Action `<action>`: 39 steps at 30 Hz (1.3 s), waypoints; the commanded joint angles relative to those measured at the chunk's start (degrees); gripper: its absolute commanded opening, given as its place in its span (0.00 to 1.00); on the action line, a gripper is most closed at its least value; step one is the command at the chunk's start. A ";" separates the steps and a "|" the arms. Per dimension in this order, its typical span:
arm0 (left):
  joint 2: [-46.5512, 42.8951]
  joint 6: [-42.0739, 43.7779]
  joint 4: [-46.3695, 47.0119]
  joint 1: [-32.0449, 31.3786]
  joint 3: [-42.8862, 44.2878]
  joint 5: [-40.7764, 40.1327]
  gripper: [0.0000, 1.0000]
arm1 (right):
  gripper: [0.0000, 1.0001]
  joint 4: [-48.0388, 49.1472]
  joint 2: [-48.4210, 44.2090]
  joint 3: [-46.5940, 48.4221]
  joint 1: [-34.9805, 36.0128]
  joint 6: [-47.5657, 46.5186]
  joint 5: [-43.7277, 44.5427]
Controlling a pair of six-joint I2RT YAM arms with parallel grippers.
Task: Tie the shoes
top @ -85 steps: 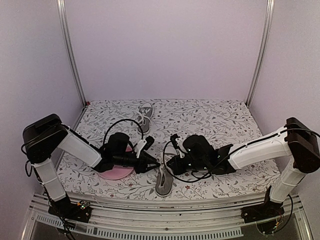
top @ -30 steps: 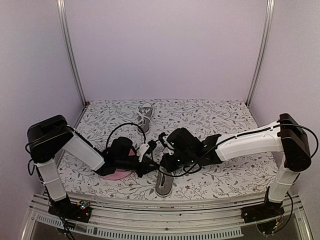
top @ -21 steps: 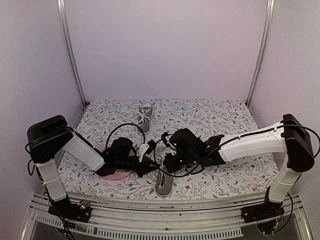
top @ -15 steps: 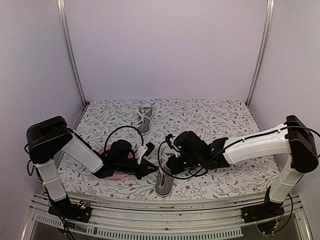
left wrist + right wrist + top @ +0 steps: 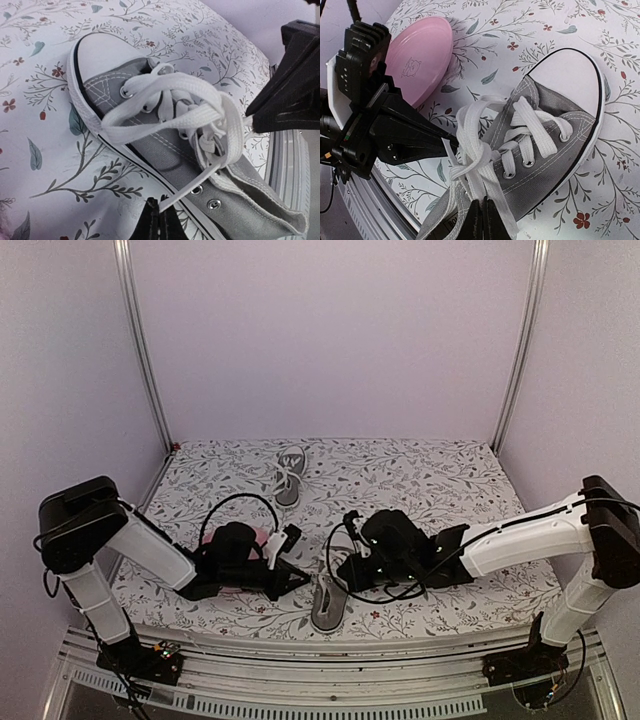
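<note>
The counter [image 5: 450,480] is covered with a white cloth printed with thin grey leaves and small red flowers. Pale lilac walls [image 5: 330,340] close the room on three sides. Two aluminium posts [image 5: 140,350] stand at the back corners, and a metal rail [image 5: 330,685] runs along the near edge.

One small grey canvas sneaker with a white rubber toe cap [image 5: 328,602] lies at 6 o'clock on the counter, close to the near edge and between the two arms. The second grey canvas sneaker [image 5: 290,472] lies alone toward 12 o'clock, a little to the left, well apart from the first one. A round pink plate [image 5: 420,55] rests flat on the cloth at about 8 o'clock. In the top view the left arm hides most of it.

Both arms reach low toward the near sneaker. The left tool [image 5: 159,220] is clenched on a strand of the flat white lace [image 5: 165,82], which goes tight from its tips up to the eyelets. In the left wrist view the toe cap points to 10 o'clock, and the lace makes a loose loop over the tongue. The right tool [image 5: 482,217] is also clenched: its fingers pinch together several strands of the same lace above the sneaker's opening. In the right wrist view the tip of the left tool comes in from 9 o'clock, just beside the bunch of lace. The sneaker's sole stays flat on the cloth.
</note>
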 commanded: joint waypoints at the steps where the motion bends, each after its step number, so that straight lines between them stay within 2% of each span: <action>1: -2.33 -2.11 -4.36 0.16 -1.43 -3.69 0.00 | 0.02 -0.18 -2.52 -2.00 0.19 2.43 1.05; 10: -5.19 -5.90 -5.61 0.15 -3.45 -2.99 0.00 | 0.02 0.60 -4.11 -4.44 0.19 4.83 2.06; 19: -3.91 -6.67 -2.47 -0.61 -5.09 5.13 0.00 | 0.02 3.47 -2.33 -5.07 0.17 4.03 -1.22; 21: -4.23 -6.21 -2.54 -0.60 -5.08 7.03 0.06 | 0.02 3.55 -2.20 -5.32 0.10 4.09 -1.24; 25: -7.68 -4.63 -5.06 -0.73 -5.81 7.64 0.29 | 0.02 4.08 -3.07 -6.42 0.02 4.27 -1.52; 32: -17.47 1.51 -13.37 -0.58 -5.64 -0.45 0.53 | 0.03 5.86 -4.08 -8.06 -0.63 3.53 -3.38; 35: -18.79 6.29 -13.10 -0.62 -4.21 -2.41 0.56 | 0.03 6.40 -4.06 -8.43 -0.82 3.16 -3.75; 39: -14.17 11.84 -12.39 -0.57 0.35 -1.23 0.54 | 0.03 7.42 -4.01 -8.69 -1.00 2.98 -4.05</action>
